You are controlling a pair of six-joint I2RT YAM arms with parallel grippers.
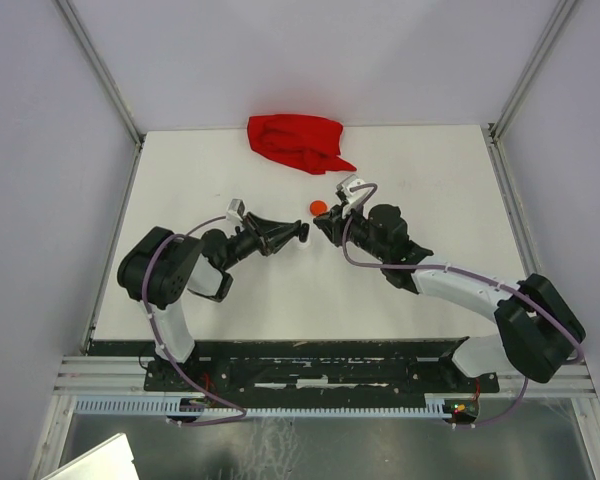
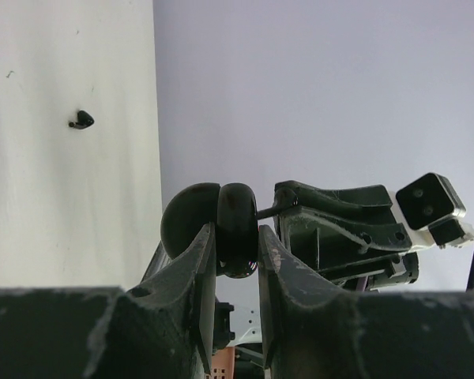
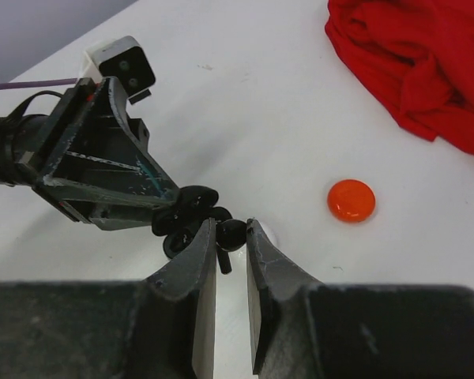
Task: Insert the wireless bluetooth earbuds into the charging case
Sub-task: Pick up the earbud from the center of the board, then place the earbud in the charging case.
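My left gripper [image 2: 237, 241] is shut on a black round charging case [image 2: 237, 217], held above the table with its lid [image 2: 188, 215] swung open. My right gripper [image 3: 231, 230] is shut on a black earbud [image 3: 233, 235], whose stem hangs down between the fingers. The earbud is still a little short of the open case [image 3: 191, 202]. In the top view the two gripper tips, left [image 1: 302, 232] and right [image 1: 322, 226], are close together near the table's middle. Another black earbud [image 2: 81, 120] lies alone on the white table.
An orange-red disc [image 1: 319, 207] lies just beyond the grippers, also seen in the right wrist view [image 3: 351, 200]. A crumpled red cloth [image 1: 298, 142] lies at the table's far edge. A small white object [image 3: 267, 234] peeks out behind my right finger.
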